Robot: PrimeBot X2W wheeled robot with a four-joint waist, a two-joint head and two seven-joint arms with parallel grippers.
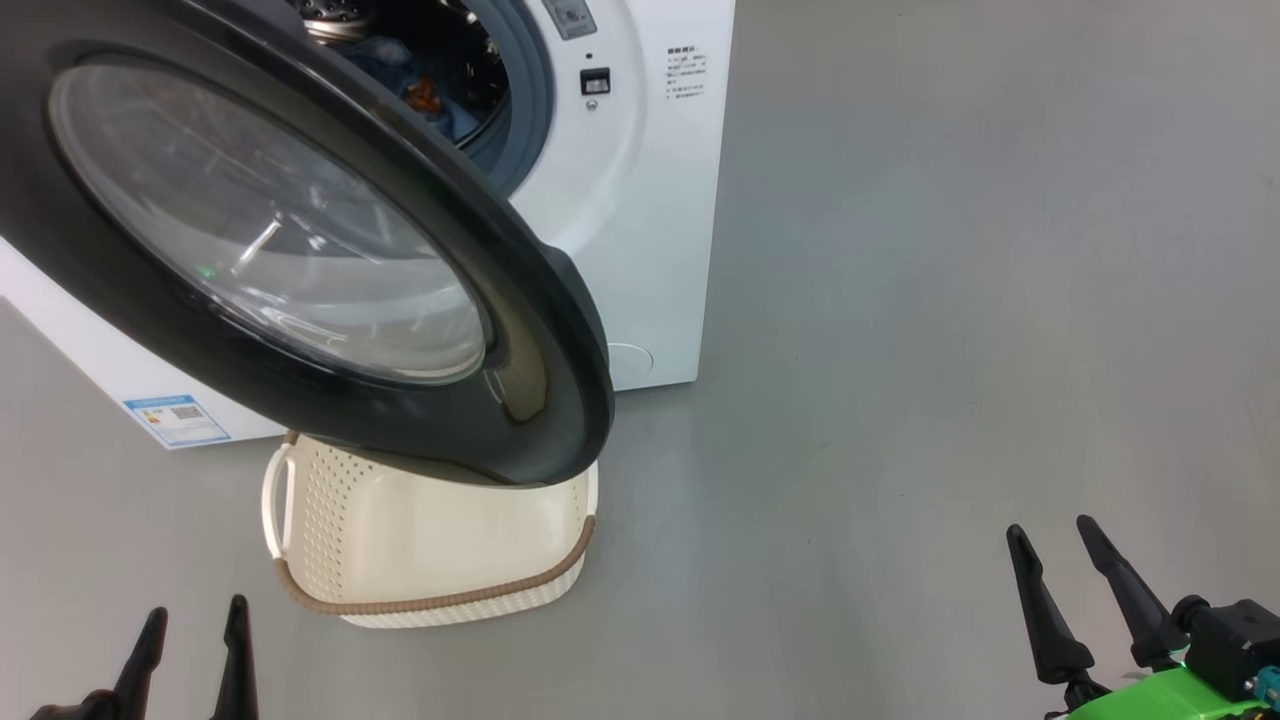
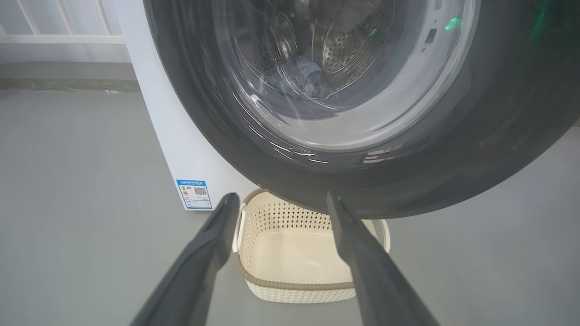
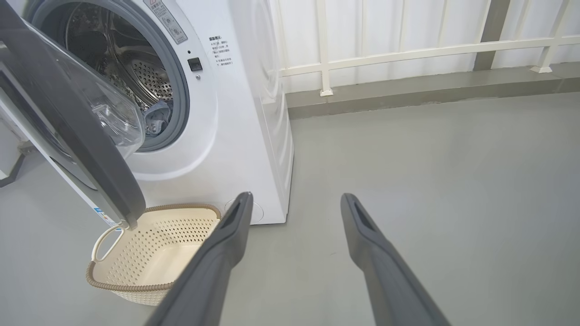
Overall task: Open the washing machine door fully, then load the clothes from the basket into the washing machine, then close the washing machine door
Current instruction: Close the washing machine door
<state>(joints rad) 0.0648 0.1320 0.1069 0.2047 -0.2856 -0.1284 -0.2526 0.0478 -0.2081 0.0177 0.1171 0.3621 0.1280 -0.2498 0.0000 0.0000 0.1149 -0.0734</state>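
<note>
One washing machine (image 1: pixel 640 200) stands on the grey floor (image 1: pixel 950 300), with one basket (image 1: pixel 330 520) on the floor just in front of its base. There is one washing machine door (image 1: pixel 560 400), hanging partly open; its black rim reaches out over the far side of the basket.

Two grippers are in the head view. The left gripper (image 1: pixel 198 608) is at the lower left and the right gripper (image 1: pixel 1050 527) at the lower right. Each has its two dark fingers spread with nothing between them, and both hang clear of the door and the basket.

The clothes (image 1: pixel 420 90) lie inside the steel drum (image 3: pixel 149 81) as light blue fabric with an orange patch. Whether this is one bundle or two cannot be told. The basket's cream bottom lies bare in both wrist views.

The head view looks down on the door's glass bowl and hides only the far side of the basket behind the rim. It also shows one blue label sticker (image 1: pixel 178 418) and one round white cap (image 1: pixel 630 360) low on the machine's front.

The left wrist view looks through the door glass at the drum and the blue fabric behind it — the basket sits between that gripper's fingers in that view.

The right wrist view takes the door edge-on, so the opening is plain, ringed by the grey-blue gasket (image 3: pixel 181 99). A white railing (image 3: pixel 408 50) runs along the far edge of the floor.
</note>
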